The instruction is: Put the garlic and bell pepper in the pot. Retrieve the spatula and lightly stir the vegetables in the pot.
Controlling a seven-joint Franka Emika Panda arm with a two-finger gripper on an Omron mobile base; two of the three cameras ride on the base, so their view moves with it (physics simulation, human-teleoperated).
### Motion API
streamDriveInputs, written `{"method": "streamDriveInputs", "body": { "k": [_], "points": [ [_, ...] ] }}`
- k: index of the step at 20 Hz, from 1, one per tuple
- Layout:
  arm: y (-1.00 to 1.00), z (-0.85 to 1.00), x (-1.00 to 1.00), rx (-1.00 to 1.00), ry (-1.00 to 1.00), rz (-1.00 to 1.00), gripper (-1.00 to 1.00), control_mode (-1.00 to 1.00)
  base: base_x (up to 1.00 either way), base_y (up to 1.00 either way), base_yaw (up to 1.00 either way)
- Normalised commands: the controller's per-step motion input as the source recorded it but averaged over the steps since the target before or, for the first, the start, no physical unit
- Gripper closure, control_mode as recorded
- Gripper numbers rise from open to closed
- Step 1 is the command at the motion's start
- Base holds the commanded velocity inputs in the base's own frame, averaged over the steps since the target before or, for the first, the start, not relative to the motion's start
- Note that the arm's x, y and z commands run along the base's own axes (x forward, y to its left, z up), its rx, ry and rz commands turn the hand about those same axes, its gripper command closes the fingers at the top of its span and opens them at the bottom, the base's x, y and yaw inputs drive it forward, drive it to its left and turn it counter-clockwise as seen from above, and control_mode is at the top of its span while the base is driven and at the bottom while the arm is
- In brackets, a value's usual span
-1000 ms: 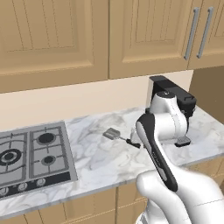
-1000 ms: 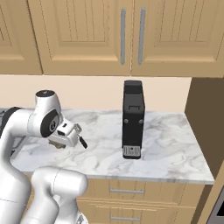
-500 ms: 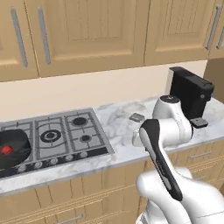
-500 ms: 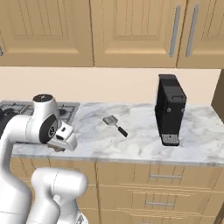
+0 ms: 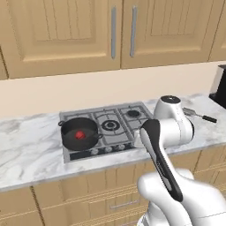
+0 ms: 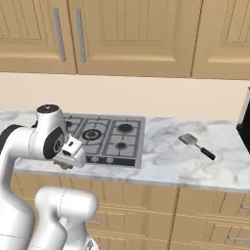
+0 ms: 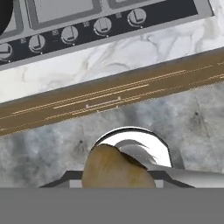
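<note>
In left base view, bell pepper inside pot; hand view: fingers' state unclear

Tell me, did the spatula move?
No. The spatula lies just left of the black coffee machine, same as before. The cameras drove along, so the whole picture shifted.

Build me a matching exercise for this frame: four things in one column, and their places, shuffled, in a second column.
Things:
1. bell pepper
2. pot
3. spatula
4. cooktop

Places:
A. lying on the marble counter, to the right of the burners
B. standing on the front left burner
C. inside the dark pot
D. set into the counter below the wall cupboards

Pairs: 1-C, 2-B, 3-A, 4-D
</note>
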Motion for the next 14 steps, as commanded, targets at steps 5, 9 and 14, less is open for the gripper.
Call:
{"method": "streamDriveInputs", "body": {
  "k": [5, 9, 14],
  "points": [
    [0.00, 0.00, 0.00, 0.00, 0.00, 0.00, 1.00, 1.00, 0.23, 0.91, -0.02],
    [0.00, 0.00, 0.00, 0.00, 0.00, 0.00, 1.00, 1.00, 0.39, 0.61, -0.09],
    [0.00, 0.00, 0.00, 0.00, 0.00, 0.00, 1.00, 1.00, 0.28, 0.03, 0.00]
  ]
}}
